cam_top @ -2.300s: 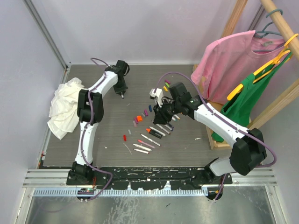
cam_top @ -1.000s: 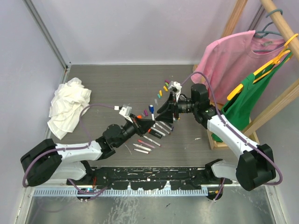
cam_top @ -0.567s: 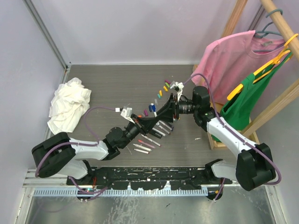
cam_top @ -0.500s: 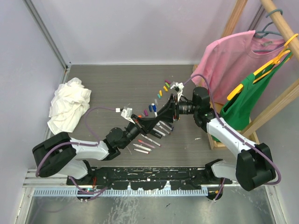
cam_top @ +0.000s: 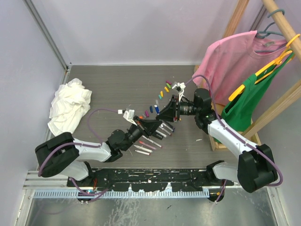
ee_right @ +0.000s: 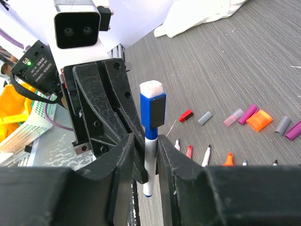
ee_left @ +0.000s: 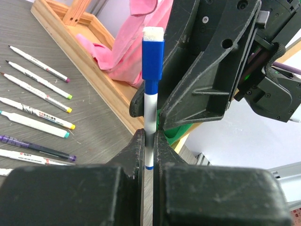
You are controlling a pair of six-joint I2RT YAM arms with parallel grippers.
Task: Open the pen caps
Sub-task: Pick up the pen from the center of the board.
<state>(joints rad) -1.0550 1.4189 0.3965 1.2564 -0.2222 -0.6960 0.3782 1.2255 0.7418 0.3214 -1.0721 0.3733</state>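
A white-barrelled pen with a blue cap (ee_left: 153, 59) stands upright in my left gripper (ee_left: 149, 141), which is shut on the lower barrel. My right gripper (ee_right: 146, 150) faces it above the table's middle. Its jaws straddle the same barrel just under the blue cap (ee_right: 153, 110), with one finger touching and a small gap on the other side. In the top view the left gripper (cam_top: 157, 123) and right gripper (cam_top: 168, 114) meet and hide all but the pen's blue cap. Loose pen caps lie on the table: red (ee_right: 186, 115), orange (ee_right: 259, 120) and a coloured row (cam_top: 162, 92).
Several uncapped pens (cam_top: 146, 145) lie below the grippers, with more pens (ee_left: 37, 84) beside them. A white cloth (cam_top: 68, 106) is heaped at the left. A wooden rack on the right holds a pink shirt (cam_top: 230, 61) and a green garment (cam_top: 249, 101).
The right gripper's jaws have narrowed around the pen. The left gripper has kept its hold and moved a long way to meet the right one.
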